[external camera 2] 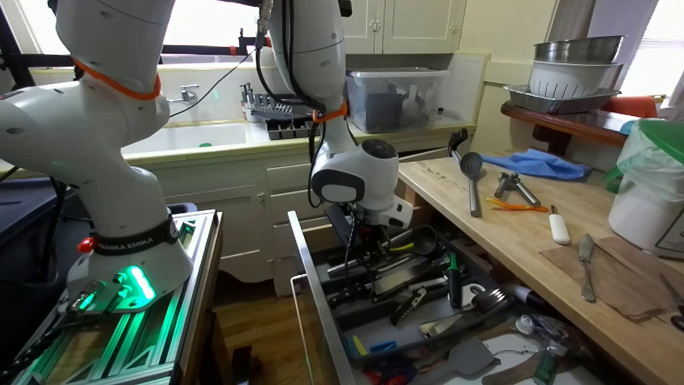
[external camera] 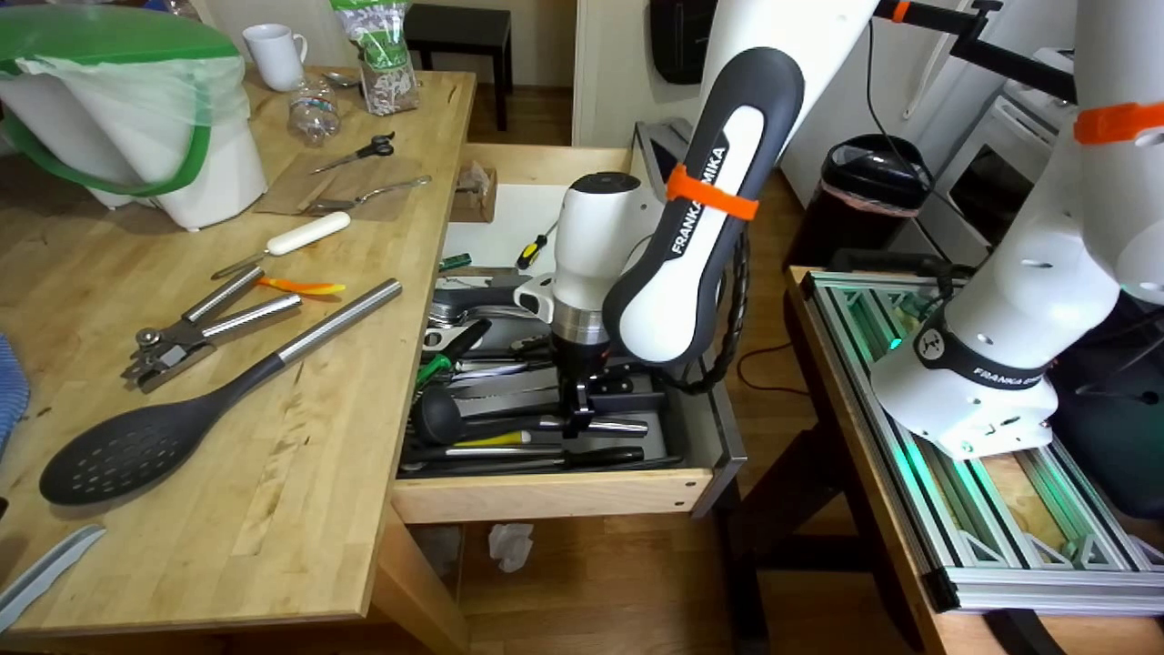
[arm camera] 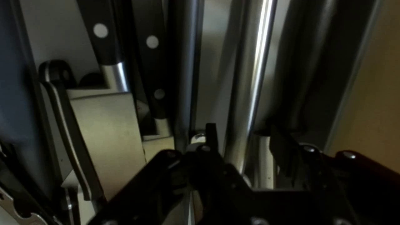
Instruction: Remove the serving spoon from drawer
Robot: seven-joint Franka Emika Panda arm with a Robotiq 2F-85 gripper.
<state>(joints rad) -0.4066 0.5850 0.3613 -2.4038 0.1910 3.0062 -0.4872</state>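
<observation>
The drawer [external camera: 555, 498] is pulled out and also shows in an exterior view [external camera 2: 319, 299]. Its dark tray is crowded with utensils. The serving spoon [external camera: 437, 417] lies in the tray near the light-wood side, its round dark bowl towards the table. Its bowl also shows in an exterior view [external camera 2: 426, 240]. My gripper [external camera: 578, 420] points down into the tray over the spoon's handle. In the wrist view my gripper [arm camera: 243, 140] is open. A shiny metal handle [arm camera: 254, 78], apparently the serving spoon's, runs between the fingers with gaps on both sides. The fingertips' depth is hard to tell.
Knives with black riveted handles [arm camera: 100, 31] and a tray divider [arm camera: 186, 78] lie beside one finger. The drawer's wooden side [arm camera: 372, 93] is near the other. The wooden table [external camera: 300, 509] borders the drawer, with a slotted spoon [external camera: 136, 450] and can opener [external camera: 177, 344] on it.
</observation>
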